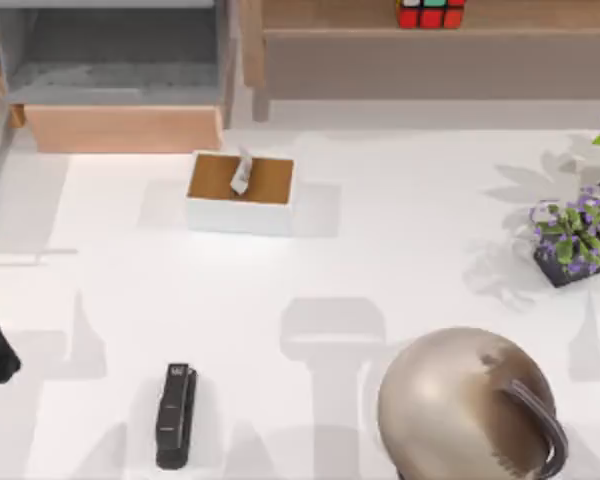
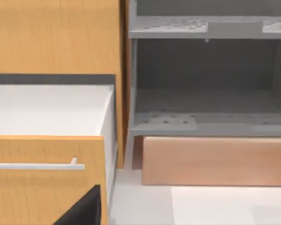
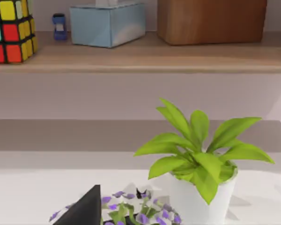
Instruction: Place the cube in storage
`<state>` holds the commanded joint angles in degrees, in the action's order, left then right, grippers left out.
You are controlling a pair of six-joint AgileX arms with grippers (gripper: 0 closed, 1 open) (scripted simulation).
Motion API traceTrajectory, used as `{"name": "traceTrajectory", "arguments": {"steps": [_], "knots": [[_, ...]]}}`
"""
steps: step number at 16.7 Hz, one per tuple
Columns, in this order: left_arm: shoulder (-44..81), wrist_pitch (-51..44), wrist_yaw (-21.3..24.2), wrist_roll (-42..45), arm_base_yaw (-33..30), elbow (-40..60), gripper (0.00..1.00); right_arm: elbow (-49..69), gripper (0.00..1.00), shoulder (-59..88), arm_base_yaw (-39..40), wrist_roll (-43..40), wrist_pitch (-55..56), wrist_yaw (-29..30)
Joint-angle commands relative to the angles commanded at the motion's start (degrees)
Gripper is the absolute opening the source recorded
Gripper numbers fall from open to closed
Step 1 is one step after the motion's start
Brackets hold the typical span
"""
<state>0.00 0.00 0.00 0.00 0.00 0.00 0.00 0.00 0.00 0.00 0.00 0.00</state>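
The cube (image 1: 431,13) sits on the wooden shelf (image 1: 380,45) behind the desk (image 1: 380,260), untouched. From the right hand it lies ahead and off to one side, so I judge that arm nearer. Whether either hand is open, I cannot tell.

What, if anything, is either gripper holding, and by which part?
Nothing is visibly held. The cube sits on the shelf at the table's far edge, with no gripper on it.
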Motion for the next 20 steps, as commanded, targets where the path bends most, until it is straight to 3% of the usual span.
{"name": "traceTrajectory", "arguments": {"steps": [4, 9, 13, 20], "knots": [[1.7, 0.5, -0.9, 0.0, -0.8, 1.5, 1.0, 0.0, 1.0, 0.0, 0.0, 0.0, 0.0, 0.0], [16.6, 5.1, -7.2, 0.3, -7.2, 13.9, 1.0, 0.0, 1.0, 0.0, 0.0, 0.0, 0.0, 0.0], [38.8, 12.2, -15.0, 0.6, -15.5, 31.2, 1.0, 0.0, 1.0, 0.0, 0.0, 0.0, 0.0, 0.0], [88.5, 26.5, -30.1, 1.5, -31.8, 66.1, 1.0, 0.0, 1.0, 0.0, 0.0, 0.0, 0.0, 0.0]]}}
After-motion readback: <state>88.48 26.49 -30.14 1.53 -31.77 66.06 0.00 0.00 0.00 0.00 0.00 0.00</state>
